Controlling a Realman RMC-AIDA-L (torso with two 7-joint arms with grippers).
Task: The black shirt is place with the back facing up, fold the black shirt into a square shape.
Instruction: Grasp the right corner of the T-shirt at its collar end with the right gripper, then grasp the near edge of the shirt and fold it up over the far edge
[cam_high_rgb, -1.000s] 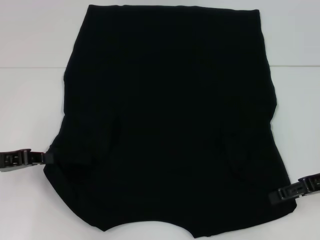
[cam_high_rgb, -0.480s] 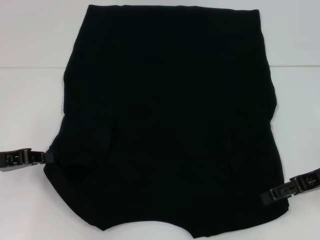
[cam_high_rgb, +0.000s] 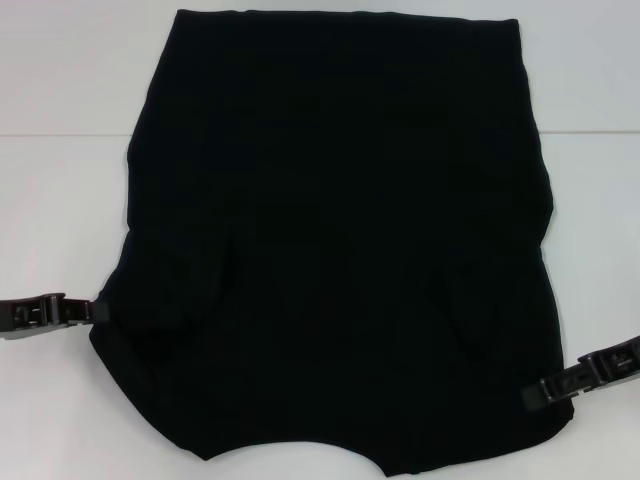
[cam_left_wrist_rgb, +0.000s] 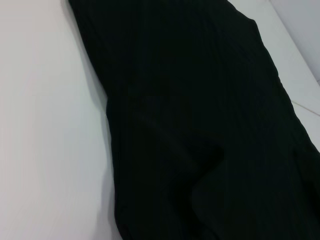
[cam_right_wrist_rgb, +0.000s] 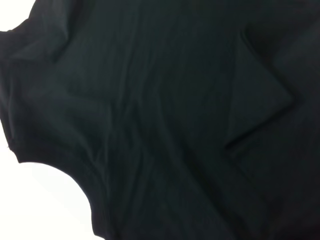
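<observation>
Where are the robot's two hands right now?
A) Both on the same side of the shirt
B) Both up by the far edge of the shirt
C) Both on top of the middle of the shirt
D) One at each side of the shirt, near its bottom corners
D: in the head view the left hand is at the black shirt's left edge and the right hand at its right edge, both low down.

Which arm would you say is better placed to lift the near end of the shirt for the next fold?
Neither clearly. The left gripper touches the black shirt at its left edge; the right gripper meets the right edge nearer the collar end, so probably both together.
</observation>
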